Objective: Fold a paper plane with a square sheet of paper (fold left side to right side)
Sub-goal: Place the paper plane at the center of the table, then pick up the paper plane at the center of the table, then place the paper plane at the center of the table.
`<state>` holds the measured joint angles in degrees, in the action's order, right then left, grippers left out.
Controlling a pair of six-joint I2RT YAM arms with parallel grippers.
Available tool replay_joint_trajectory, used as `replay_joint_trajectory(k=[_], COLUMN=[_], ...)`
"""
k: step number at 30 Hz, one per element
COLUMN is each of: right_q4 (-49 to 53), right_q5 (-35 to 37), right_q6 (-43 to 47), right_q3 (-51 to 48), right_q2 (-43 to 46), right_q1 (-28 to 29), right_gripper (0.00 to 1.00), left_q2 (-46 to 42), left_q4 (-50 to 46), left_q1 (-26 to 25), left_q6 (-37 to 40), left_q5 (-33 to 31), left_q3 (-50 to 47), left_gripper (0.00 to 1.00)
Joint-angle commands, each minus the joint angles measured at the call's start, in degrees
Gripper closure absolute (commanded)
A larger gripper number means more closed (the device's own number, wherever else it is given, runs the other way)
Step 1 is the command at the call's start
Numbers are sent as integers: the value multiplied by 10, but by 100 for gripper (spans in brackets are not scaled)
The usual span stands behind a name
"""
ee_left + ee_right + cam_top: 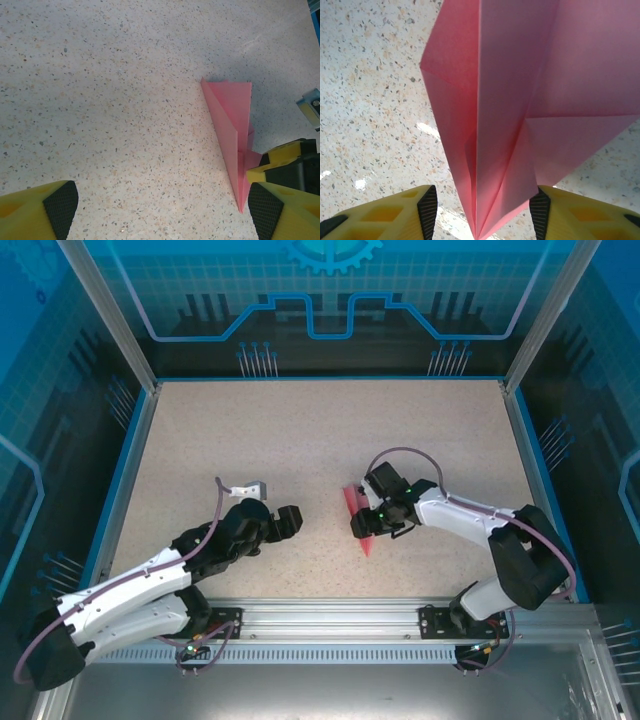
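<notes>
The square sheet of paper is folded into a narrow pointed pink paper plane lying on the speckled table just right of centre. In the left wrist view the plane lies flat with its tip toward me, close to my left gripper's right finger. My left gripper is open over bare table with nothing between its fingers. My right gripper straddles the plane. Its jaws stand apart: the right pad meets a raised flap edge, and the left pad is clear of the paper.
The speckled tabletop is bounded by a blue rim and clear walls on three sides. An aluminium rail carrying both arm bases runs along the near edge. A yellow finger of the right gripper shows beside the plane.
</notes>
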<state>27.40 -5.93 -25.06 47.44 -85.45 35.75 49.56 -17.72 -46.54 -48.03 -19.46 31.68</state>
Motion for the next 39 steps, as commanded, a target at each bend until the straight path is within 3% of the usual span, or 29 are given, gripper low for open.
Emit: replay_joint_trajectory(k=[1,9,21,26,31,39], right_q4=[6,8,9,23,56,127], right_q5=[15,29,61,78,89,114], right_q6=[-9,-8,-23,-37,-35,-37], right_q3=[17,26,59,82,146,307], right_q2=[-16,-34,-96,-129,-134,-227], right_q1=[12,17,44,45,18,-62], right_gripper=[47,60,65,77,88,90], left_q2=[-10,-11,-11,-11,-11,-9], left_q4=[-4,-8,-6,-12,-19,-14], left_q1=[5,5,5,5,5,5], left_q6=[3,2,21,39,56,73], left_q5=[1,0,11,21,32,61], left_q3=[0,0,5,15,24,29], left_gripper=[9,8,4,1,1,1])
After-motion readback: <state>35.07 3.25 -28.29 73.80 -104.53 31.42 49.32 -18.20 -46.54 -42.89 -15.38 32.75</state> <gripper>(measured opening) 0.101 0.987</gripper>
